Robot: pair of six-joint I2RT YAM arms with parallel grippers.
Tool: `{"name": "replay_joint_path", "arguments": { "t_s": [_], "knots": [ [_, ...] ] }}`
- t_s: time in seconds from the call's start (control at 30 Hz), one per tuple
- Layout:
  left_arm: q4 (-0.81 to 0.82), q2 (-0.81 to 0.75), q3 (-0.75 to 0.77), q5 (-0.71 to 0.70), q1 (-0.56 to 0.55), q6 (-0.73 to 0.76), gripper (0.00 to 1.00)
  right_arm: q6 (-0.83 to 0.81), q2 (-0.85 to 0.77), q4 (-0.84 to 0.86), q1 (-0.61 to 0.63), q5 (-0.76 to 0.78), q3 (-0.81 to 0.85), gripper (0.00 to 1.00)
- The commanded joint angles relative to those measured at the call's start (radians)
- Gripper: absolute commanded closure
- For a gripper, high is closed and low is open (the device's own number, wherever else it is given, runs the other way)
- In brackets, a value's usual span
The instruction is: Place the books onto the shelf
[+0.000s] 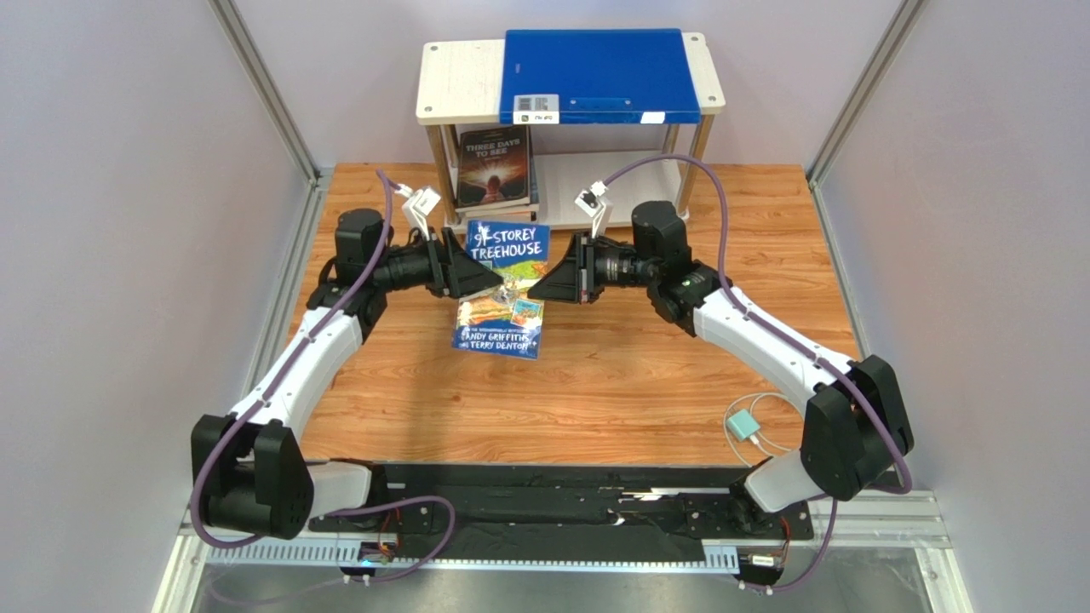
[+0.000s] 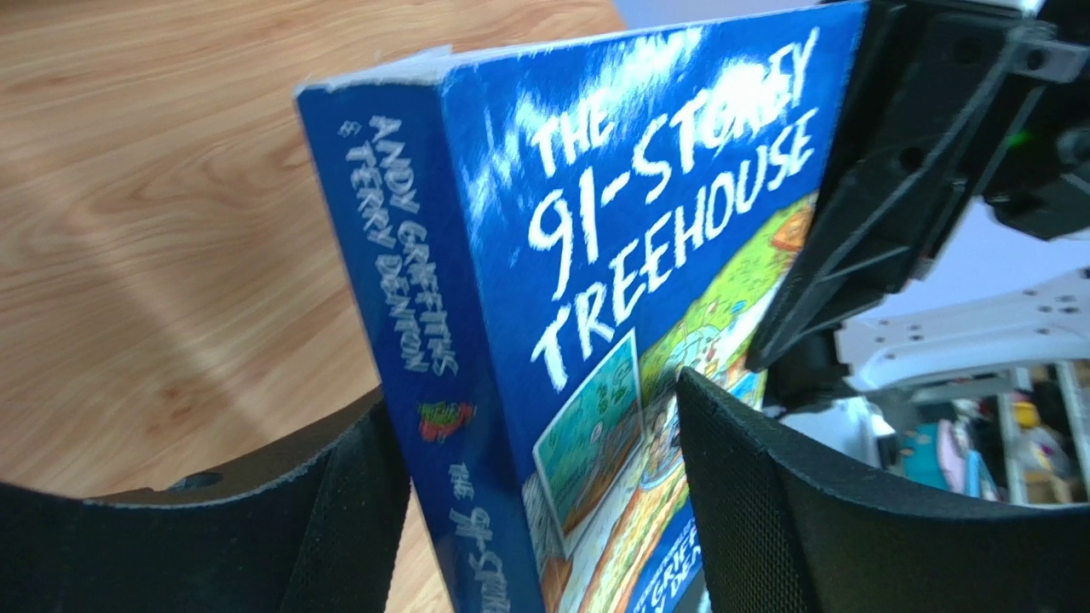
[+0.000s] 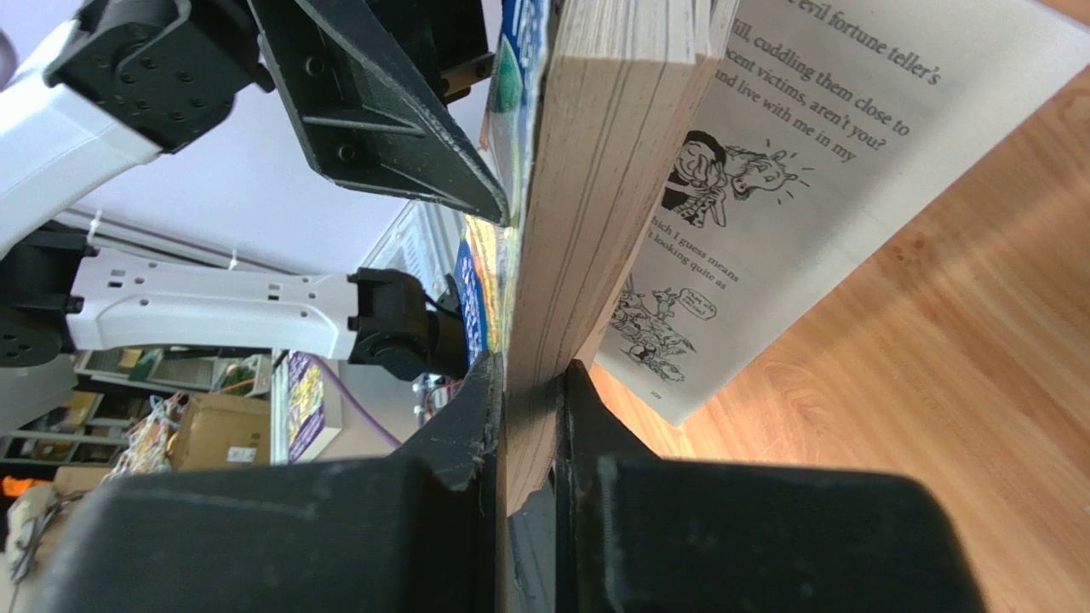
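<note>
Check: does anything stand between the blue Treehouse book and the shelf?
Nothing visible on the table between the Treehouse book and the shelf. A dark book fills the lower tier's left part; a blue folder covers most of the top board.

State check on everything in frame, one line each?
left gripper, open, straddling the blue Treehouse book
right gripper, shut on the blue Treehouse book's page edge
blue Treehouse book, held in the air, some pages hanging loose
dark book, flat on other books on the shelf lower board
blue folder, flat on the shelf top
</note>
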Motion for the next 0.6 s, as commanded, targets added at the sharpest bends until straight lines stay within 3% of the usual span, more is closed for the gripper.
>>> {"name": "replay_joint_path", "arguments": {
  "t_s": [0.0,0.03,0.07,0.17,0.2,0.3,0.4,0.57],
  "knots": [
    [0.26,0.015,-0.021,0.141,-0.004,-0.117,0.27,0.048,-0.041,0.182,0.007,-0.087,0.019,1.0],
    [0.262,0.019,-0.018,0.155,-0.008,-0.129,0.32,0.049,-0.03,0.173,0.007,-0.088,0.024,1.0],
    [0.256,0.023,-0.01,0.161,-0.011,-0.129,0.57,0.045,-0.027,0.158,0.007,-0.081,0.037,0.98],
    [0.17,0.03,0.031,0.151,-0.013,-0.103,1.0,-0.004,-0.036,0.046,0.007,0.023,0.051,0.62],
    [0.115,0.02,0.042,0.132,-0.013,-0.084,1.0,-0.017,-0.044,0.026,0.007,0.051,0.047,0.44],
    [0.099,-0.019,0.062,0.092,-0.013,-0.088,1.0,-0.011,-0.093,0.026,0.003,0.152,-0.034,0.13],
    [0.143,-0.037,0.074,0.083,-0.013,-0.143,1.0,0.046,-0.136,0.107,-0.013,0.179,-0.14,0.06],
    [0.245,-0.04,0.079,0.083,-0.013,-0.238,1.0,0.159,-0.157,0.313,-0.021,0.163,-0.287,0.04]
  ]
}}
